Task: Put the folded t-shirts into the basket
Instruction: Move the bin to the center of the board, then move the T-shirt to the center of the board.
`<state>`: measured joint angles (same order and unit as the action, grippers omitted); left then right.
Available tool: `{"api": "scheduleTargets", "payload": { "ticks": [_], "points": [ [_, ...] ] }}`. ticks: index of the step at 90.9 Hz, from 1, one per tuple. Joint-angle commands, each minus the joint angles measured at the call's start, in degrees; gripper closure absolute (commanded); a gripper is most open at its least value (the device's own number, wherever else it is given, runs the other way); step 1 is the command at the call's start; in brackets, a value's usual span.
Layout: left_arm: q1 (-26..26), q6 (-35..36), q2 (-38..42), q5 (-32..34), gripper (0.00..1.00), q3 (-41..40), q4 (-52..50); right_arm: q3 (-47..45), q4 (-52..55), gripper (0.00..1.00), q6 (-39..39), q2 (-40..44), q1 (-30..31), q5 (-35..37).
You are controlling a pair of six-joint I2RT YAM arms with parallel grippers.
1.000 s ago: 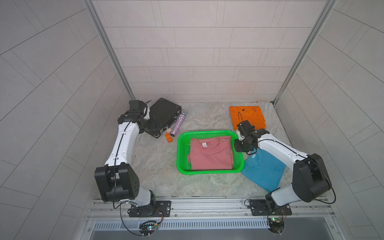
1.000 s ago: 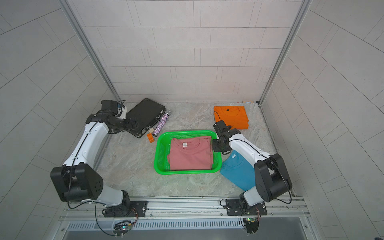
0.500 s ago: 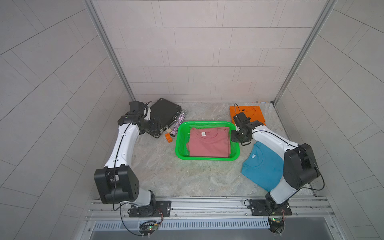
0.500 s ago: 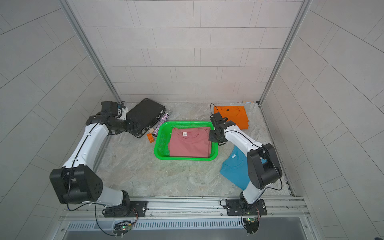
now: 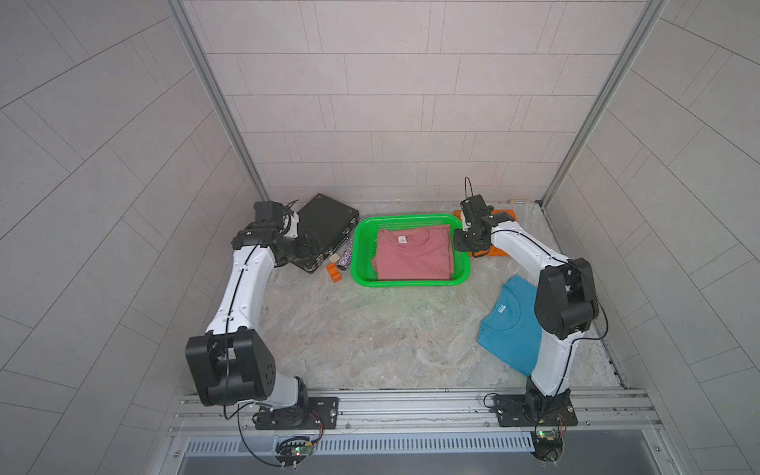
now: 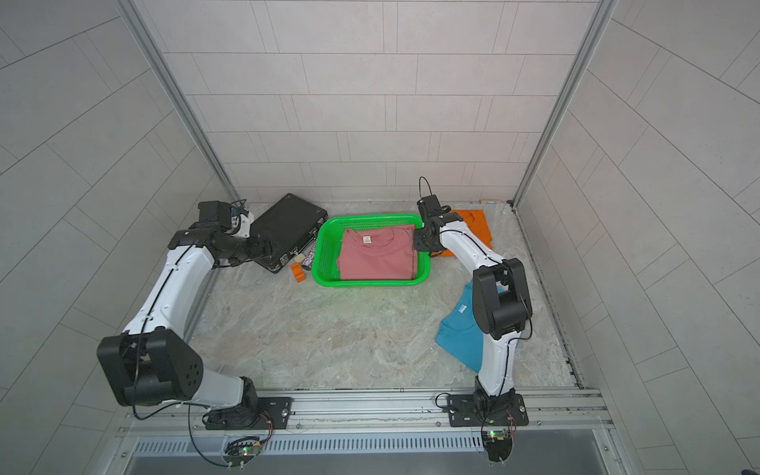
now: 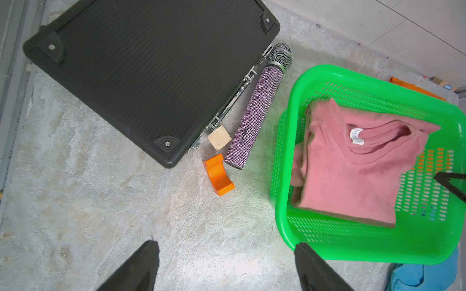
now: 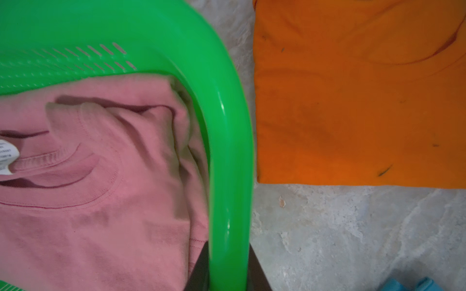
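The green basket (image 5: pixel 358 255) (image 6: pixel 321 255) stands near the back wall with the folded pink t-shirt (image 5: pixel 413 257) (image 6: pixel 376 257) (image 7: pixel 353 171) (image 8: pixel 88 201) inside. My right gripper (image 5: pixel 460 242) (image 6: pixel 419 242) (image 8: pixel 228 277) is shut on the basket's right rim (image 8: pixel 232 151), one finger inside and one outside. The orange t-shirt (image 5: pixel 503 214) (image 6: pixel 473 226) (image 8: pixel 353 100) lies flat just right of the basket, partly hidden by that arm. The teal t-shirt (image 5: pixel 512 329) (image 6: pixel 458 333) lies front right. My left gripper (image 7: pixel 227 252) (image 5: pixel 314 255) hangs open over bare table, left of the basket (image 7: pixel 285 226).
A black case (image 5: pixel 327 218) (image 7: pixel 151 75) lies at the back left. Between it and the basket lie a glittery purple microphone (image 7: pixel 254 110), a beige cube (image 7: pixel 219 138) and an orange block (image 7: pixel 219 176) (image 5: pixel 334 273). Tiled walls close in three sides.
The right gripper has moved the basket with the pink t-shirt away from the front, toward the back wall and beside the orange t-shirt. The left arm has stayed still.
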<state>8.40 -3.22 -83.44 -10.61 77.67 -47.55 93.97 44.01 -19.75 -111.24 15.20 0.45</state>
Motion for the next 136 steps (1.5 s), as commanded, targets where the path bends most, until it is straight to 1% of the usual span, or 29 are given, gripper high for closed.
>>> {"api": "scheduleTargets", "payload": {
  "ticks": [1, 17, 34, 47, 57, 61, 65, 72, 78, 81, 85, 89, 95, 101, 103, 104, 105, 107, 112, 120, 129, 136],
  "points": [
    [0.4, 0.3, 0.5, -4.4, 0.15, -0.4, 0.1, 4.2, -2.4, 0.83, 4.1, -3.3, -1.6, -4.5],
    [-0.2, -0.1, -1.2, -9.7, 0.14, 2.2, -1.5, 10.1, -1.9, 0.82, 3.6, -8.5, -4.1, -7.6],
    [-2.9, 1.0, -1.0, -9.7, 0.14, 4.0, -2.5, 15.7, -1.0, 0.81, 4.9, -11.3, -6.0, -9.5],
    [-5.2, 1.4, -0.1, -9.7, 0.14, 3.9, -3.2, 17.3, -0.8, 0.62, 4.9, -11.0, -7.5, -12.4],
    [-6.0, 2.1, 1.0, -10.2, 0.13, 3.4, -4.1, 15.6, 0.9, 0.50, 5.0, -7.2, -7.5, -13.9],
    [-6.3, 2.6, 1.5, -9.5, 0.13, 3.4, -4.6, 13.2, 0.7, 0.46, 4.6, -4.3, -7.5, -14.9],
    [-6.6, 3.2, 1.9, -8.7, 0.13, 3.5, -5.4, 10.1, 0.5, 0.45, 4.0, -0.9, -7.5, -15.9],
    [-7.1, 5.6, 2.3, -8.7, 0.12, 4.3, -7.6, 3.7, -0.2, 0.42, 2.1, 6.2, -7.6, -15.5],
    [-8.0, 9.5, 2.3, -9.4, 0.11, 5.5, -11.1, -2.6, -0.5, 0.41, 0.3, 12.9, -7.6, -14.1],
    [-8.9, 12.9, 2.1, -9.8, 0.09, 6.3, -13.1, -5.8, -0.7, 0.41, -0.6, 16.8, -7.5, -13.5],
    [-11.1, 18.9, 1.7, -9.5, 0.06, 7.6, -17.7, -10.6, -0.8, 0.40, -1.9, 20.9, -7.4, -12.0],
    [-14.2, 23.1, 1.3, -7.0, 0.04, 8.0, -21.6, -15.9, -0.5, 0.39, -3.7, 25.6, -7.3, -9.6],
    [-18.9, 26.7, 1.0, -2.0, 0.02, 6.7, -24.5, -24.6, -0.4, 0.38, -8.6, 33.5, -7.2, -5.4],
    [-23.1, 28.0, 0.7, 0.4, 0.00, 5.1, -25.5, -33.3, -1.3, 0.36, -11.8, 41.1, -7.1, -5.1],
    [-24.3, 27.9, 0.7, 0.6, 0.00, 4.5, -25.2, -36.0, -1.2, 0.12, -12.5, 43.3, -7.1, -4.9],
    [-24.7, 27.7, 0.7, 0.6, 0.00, 4.2, -25.0, -37.1, -1.1, 0.06, -12.8, 44.2, -7.0, -4.8],
    [-25.1, 27.7, 0.7, 0.6, 0.00, 3.8, -24.8, -38.2, -0.9, 0.03, -13.2, 45.3, -6.9, -4.6],
    [-26.1, 27.4, 0.7, 0.7, 0.00, 3.3, -24.5, -40.1, -0.4, 0.01, -13.9, 47.6, -6.8, -4.4],
    [-28.3, 27.1, 0.4, 2.5, 0.00, 2.3, -24.0, -44.5, 1.3, 0.00, -14.9, 52.0, -6.5, -4.1],
    [-31.2, 27.2, -0.3, 5.4, 0.00, 1.7, -24.2, -48.8, 6.1, 0.00, -17.2, 57.3, -5.7, -4.9],
    [-31.7, 27.3, -1.1, 4.5, 0.00, 1.9, -24.5, -53.1, 10.5, 0.00, -21.8, 60.9, -3.2, -7.5],
    [-31.7, 27.8, -1.6, 3.8, 0.00, 2.6, -25.2, -55.9, 11.2, 0.00, -26.5, 62.5, 0.2, -9.1]
  ]
}}
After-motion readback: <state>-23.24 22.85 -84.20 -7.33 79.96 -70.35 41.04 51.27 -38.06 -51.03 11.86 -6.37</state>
